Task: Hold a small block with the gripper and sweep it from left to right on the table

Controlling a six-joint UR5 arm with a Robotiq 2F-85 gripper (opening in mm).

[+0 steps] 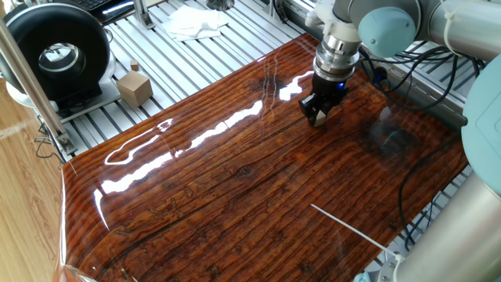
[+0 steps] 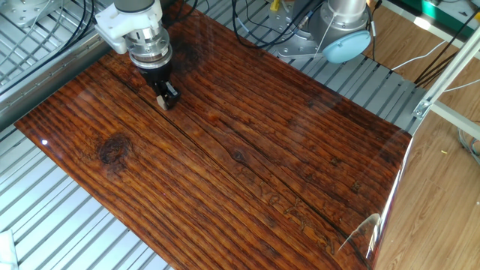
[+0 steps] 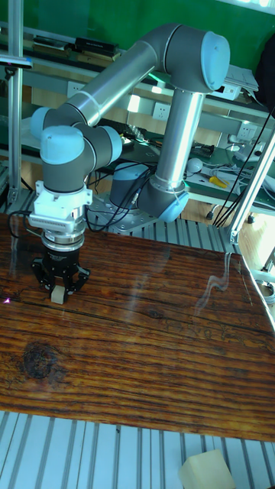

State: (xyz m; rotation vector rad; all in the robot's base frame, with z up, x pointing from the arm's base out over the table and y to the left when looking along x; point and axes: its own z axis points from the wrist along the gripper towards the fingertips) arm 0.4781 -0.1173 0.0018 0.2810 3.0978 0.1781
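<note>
— What fills the room from where you stand?

— The large glossy reddish-brown table (image 1: 235,180) (image 2: 247,150) (image 3: 145,344) with wood-grain stripes, lying on a slatted silver aluminium frame (image 1: 102,125) (image 2: 67,232). Light glares across its surface in one fixed view.

— And above it?

— A silver-grey robot arm with light blue joint caps (image 3: 137,69) (image 1: 391,23), bending down toward the board's edge.

— Anything off the board?

— A black round drum-shaped device (image 1: 51,51) stands on the frame, a larger tan wooden cube with a small block behind it (image 1: 135,86) just beside the drum, and a crumpled white cloth (image 1: 192,22) farther back.

— The claw?

— The black two-fingered gripper (image 1: 321,116) (image 2: 163,100) (image 3: 57,292) points straight down, its fingertips at the table surface. The fingers are pressed in on a tiny pale tan wooden block (image 1: 321,120) (image 2: 161,102) (image 3: 56,295), pinching it between them.

— Where is that block exactly?

— Between the fingertips, low against the board, near the table's edge. Whether it touches the wood, I cannot tell.
</note>
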